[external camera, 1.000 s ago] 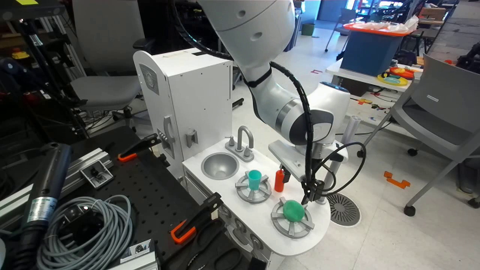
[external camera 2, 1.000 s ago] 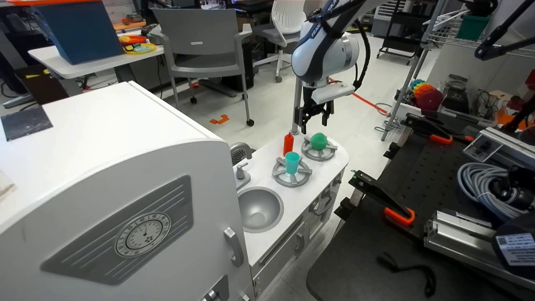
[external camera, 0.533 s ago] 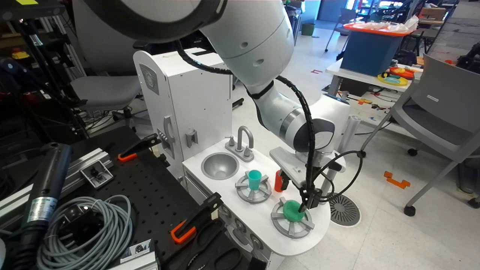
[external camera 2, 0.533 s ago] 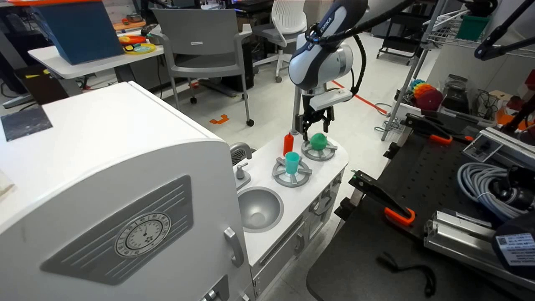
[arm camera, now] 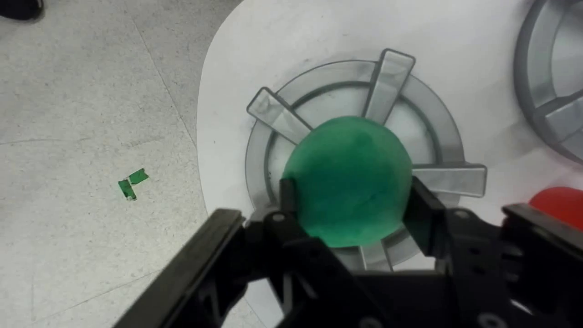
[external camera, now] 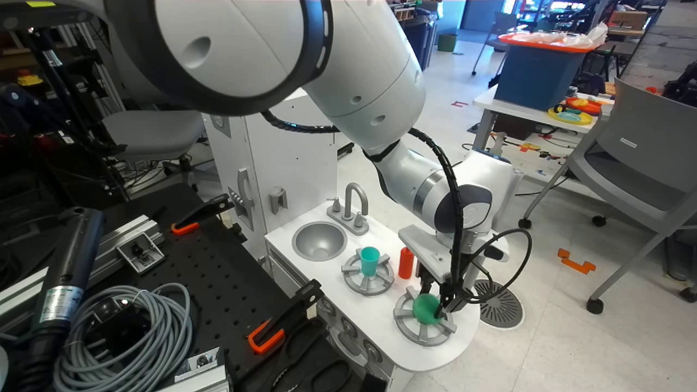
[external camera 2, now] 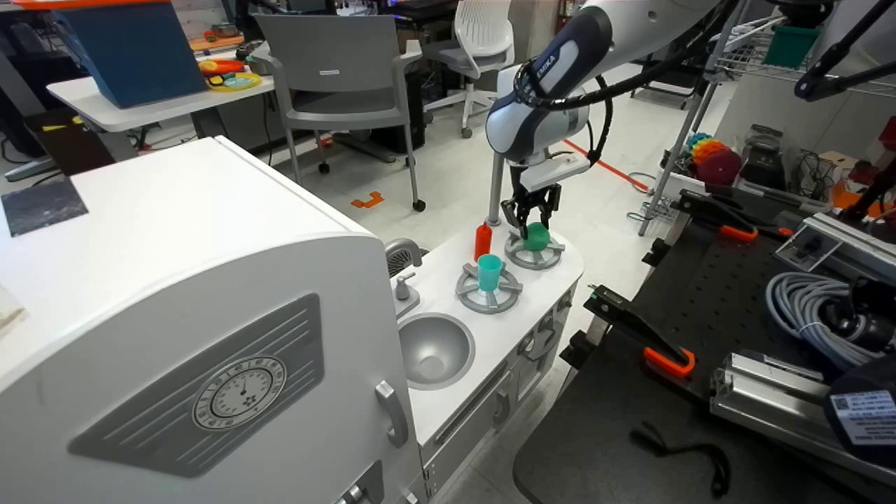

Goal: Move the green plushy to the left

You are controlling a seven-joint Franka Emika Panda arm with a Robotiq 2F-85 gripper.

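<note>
Plushy btwn jaws of gripper, clamped both sides, w/ burner grate beneath

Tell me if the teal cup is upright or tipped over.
Upright: in both exterior views the teal cup stands on a burner grate, its round open mouth facing up and its narrower base down.
</note>
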